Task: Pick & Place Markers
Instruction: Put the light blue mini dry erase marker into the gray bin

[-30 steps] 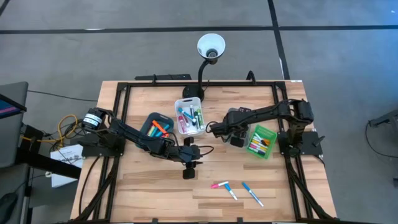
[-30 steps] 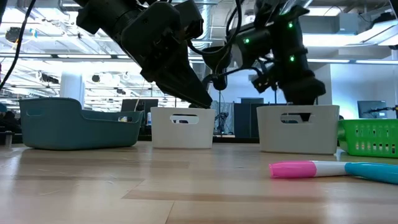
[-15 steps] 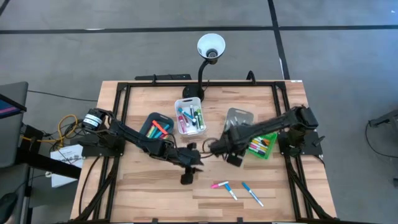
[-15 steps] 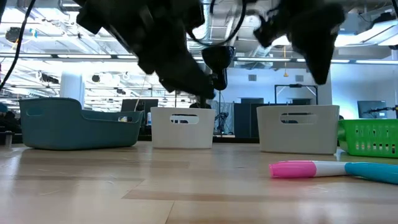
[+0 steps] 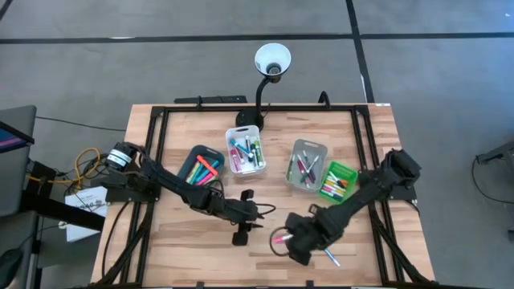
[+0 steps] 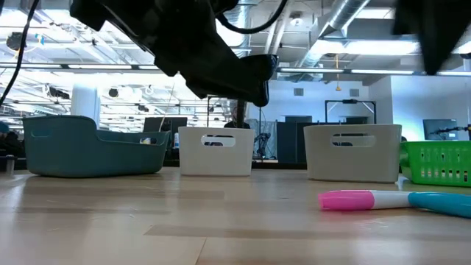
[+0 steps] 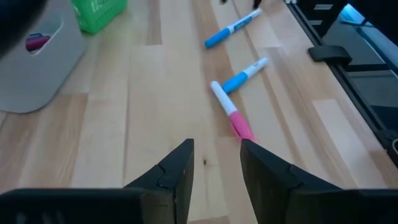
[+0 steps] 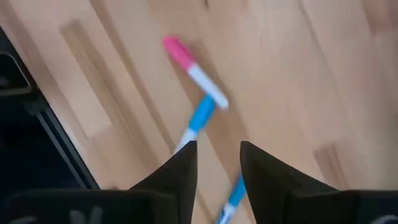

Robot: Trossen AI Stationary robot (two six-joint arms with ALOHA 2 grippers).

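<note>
Jaws parted and empty on right gripper (image 8: 216, 163), poised above loose markers (image 5: 283, 238) near table (image 5: 185, 249) front edge for pickup; left gripper (image 7: 216, 163) likewise agape, empty.

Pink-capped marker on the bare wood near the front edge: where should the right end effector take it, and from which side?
Grip the pink-capped marker on its white barrel, coming straight down from above. It lies flat on the table, so only its long sides are free. Its white end meets a blue marker, so close nearer the pink cap, fingers across the barrel. The right end effector hovers above it, fingers apart.
</note>
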